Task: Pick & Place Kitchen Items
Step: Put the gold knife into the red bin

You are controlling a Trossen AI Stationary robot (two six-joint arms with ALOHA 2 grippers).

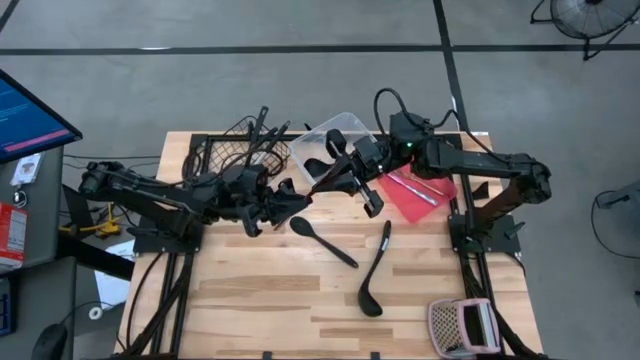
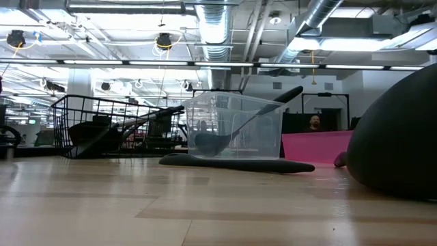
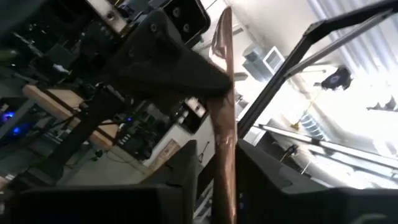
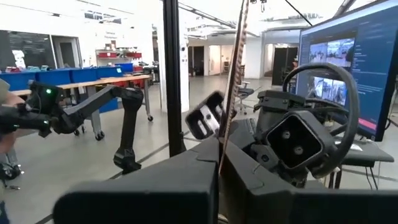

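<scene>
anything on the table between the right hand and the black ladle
Nothing visible lies between the right hand and the black ladle, but that hand is shut on a thin wooden stick and the left hand is opening around it.

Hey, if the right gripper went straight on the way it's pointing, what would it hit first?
Probably the left gripper, which faces the right gripper close ahead along the thin stick it holds. The exact gap is unclear.
</scene>
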